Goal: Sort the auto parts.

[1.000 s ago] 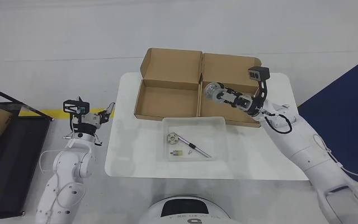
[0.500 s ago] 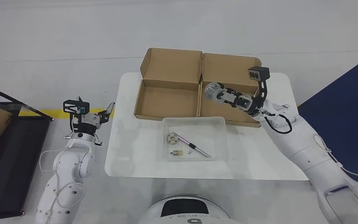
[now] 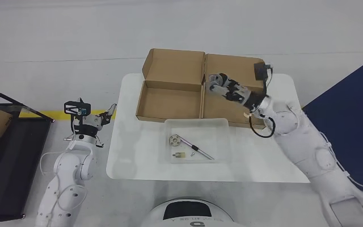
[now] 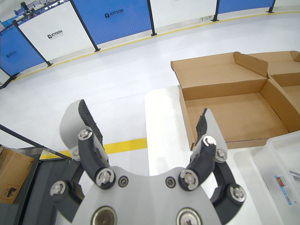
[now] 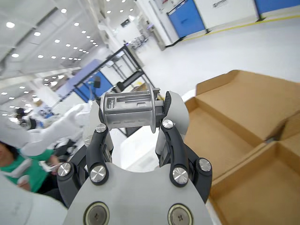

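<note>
My right gripper [image 3: 215,81] is shut on a grey metal spool [image 5: 128,112], held above the right cardboard box [image 3: 232,108] near the wall it shares with the left cardboard box [image 3: 168,102]. In the right wrist view the spool lies crosswise between the fingers [image 5: 174,108]. A clear plastic tray [image 3: 224,123] in front of the boxes holds a round metal part [image 3: 176,139], a thin rod [image 3: 202,151] and a small fitting [image 3: 178,154]. My left gripper [image 4: 144,115] stands open off the table's left edge with nothing between its fingers.
Both boxes have their lids folded back toward the far side. A dark cart [image 3: 14,153] stands on the floor to the left. A yellow floor line [image 4: 124,142] runs beside the table's left edge. Bare white tabletop [image 3: 136,162] lies left of the tray.
My right gripper has lifted and swung toward the far side with the spool, its wrist turned. The left arm has not moved.
</note>
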`<act>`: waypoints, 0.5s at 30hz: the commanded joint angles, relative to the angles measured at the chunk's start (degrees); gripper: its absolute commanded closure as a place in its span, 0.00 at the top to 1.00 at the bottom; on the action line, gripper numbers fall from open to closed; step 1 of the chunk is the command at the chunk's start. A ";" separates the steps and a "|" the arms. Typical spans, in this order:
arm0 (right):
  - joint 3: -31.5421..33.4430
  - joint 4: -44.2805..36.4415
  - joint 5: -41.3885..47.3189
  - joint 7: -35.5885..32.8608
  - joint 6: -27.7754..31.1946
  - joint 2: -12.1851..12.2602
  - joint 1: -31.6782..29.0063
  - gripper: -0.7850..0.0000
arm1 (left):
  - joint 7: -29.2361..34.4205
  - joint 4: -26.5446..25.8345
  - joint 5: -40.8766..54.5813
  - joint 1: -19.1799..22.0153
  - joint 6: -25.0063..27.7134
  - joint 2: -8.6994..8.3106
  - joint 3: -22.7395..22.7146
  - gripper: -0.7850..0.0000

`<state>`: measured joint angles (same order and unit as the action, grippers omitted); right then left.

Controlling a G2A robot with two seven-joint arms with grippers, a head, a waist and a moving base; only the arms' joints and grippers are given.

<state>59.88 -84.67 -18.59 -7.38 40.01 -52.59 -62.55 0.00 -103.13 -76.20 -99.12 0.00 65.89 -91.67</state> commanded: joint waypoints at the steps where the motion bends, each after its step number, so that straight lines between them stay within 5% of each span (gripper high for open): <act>1: 1.17 -3.72 -16.78 10.95 -5.89 -0.05 -3.13 0.00 | 0.00 0.00 0.00 0.00 0.00 0.00 0.00 1.00; 7: 1.40 -6.34 -36.71 28.30 -16.00 -0.68 -8.09 0.00 | 0.00 0.00 0.00 0.00 0.00 0.00 0.00 1.00; 15: 0.47 -4.98 -39.84 31.46 -16.90 -1.79 -7.88 0.00 | 0.00 0.00 0.00 0.00 0.00 0.00 0.00 1.00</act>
<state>60.37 -89.65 -58.43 24.08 22.76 -54.30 -70.44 0.00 -103.13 -76.20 -99.12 0.00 65.89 -91.67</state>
